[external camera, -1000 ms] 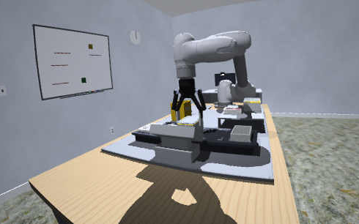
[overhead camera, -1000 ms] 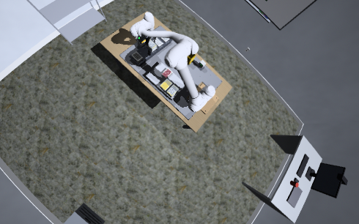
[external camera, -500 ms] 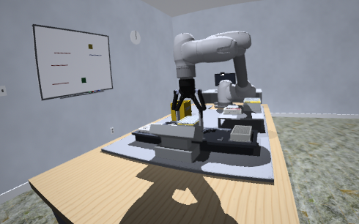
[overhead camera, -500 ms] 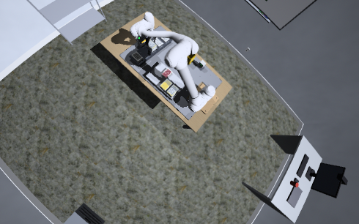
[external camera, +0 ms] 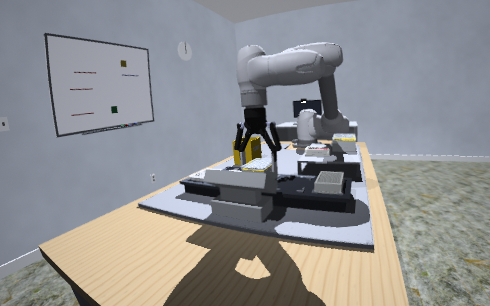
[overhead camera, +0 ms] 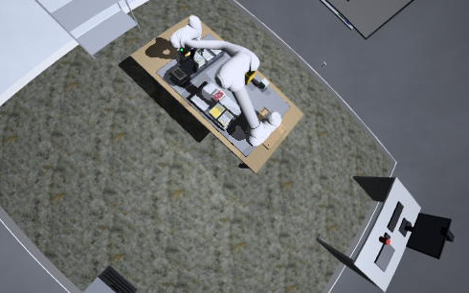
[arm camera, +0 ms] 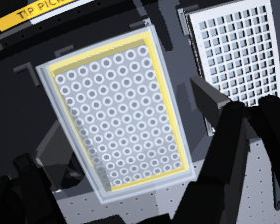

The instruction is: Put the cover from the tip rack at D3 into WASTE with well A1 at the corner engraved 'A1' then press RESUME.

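Note:
The tip rack [arm camera: 114, 116] has a yellow frame and rows of round tip holes, with a pale clear cover lying over it. My gripper [arm camera: 130, 112] is open and empty, its dark fingers spread on either side of the rack's near end, a little above it. In the exterior view the gripper [external camera: 258, 145] hangs straight down over the rack [external camera: 258, 164]. I cannot tell whether the rack sits flat.
A white 96-well plate [arm camera: 237, 36] stands open right beside the rack; it also shows in the exterior view [external camera: 329, 181]. A grey housing [external camera: 240, 192] fronts the deck. A yellow box [external camera: 247, 149] stands behind the gripper. More labware [external camera: 345, 140] lies near the arm's base.

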Robot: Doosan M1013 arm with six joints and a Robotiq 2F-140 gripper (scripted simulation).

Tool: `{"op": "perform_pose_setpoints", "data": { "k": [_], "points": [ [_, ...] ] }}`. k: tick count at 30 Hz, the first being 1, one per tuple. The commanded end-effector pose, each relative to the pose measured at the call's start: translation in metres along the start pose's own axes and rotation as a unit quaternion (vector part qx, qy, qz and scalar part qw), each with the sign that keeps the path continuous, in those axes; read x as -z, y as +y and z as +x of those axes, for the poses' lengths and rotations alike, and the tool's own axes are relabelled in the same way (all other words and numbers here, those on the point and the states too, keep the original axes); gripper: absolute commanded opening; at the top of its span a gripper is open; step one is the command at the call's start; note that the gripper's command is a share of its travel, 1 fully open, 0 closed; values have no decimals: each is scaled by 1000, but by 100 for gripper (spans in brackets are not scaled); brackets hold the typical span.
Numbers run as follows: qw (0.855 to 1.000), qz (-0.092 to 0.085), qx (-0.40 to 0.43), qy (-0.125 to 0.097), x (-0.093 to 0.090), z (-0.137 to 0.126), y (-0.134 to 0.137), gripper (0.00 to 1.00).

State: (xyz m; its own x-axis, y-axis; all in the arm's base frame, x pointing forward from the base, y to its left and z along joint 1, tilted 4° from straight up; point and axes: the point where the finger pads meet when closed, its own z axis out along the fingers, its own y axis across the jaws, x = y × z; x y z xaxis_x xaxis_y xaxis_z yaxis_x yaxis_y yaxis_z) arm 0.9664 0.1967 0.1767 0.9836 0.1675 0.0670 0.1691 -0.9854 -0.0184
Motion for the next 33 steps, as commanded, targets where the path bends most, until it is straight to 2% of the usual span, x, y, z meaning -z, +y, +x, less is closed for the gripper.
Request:
{"op": "perform_pose_setpoints", "data": {
  "k": [1, 9, 10, 33],
  "points": [
    [1000, 2, 1, -2, -5, -1, -6, 77],
    [1000, 2, 1, -2, -5, -1, -6, 77],
    [1000, 2, 1, -2, -5, -1, -6, 0],
    [1000, 2, 1, -2, -5, -1, -6, 0]
  ]
}}
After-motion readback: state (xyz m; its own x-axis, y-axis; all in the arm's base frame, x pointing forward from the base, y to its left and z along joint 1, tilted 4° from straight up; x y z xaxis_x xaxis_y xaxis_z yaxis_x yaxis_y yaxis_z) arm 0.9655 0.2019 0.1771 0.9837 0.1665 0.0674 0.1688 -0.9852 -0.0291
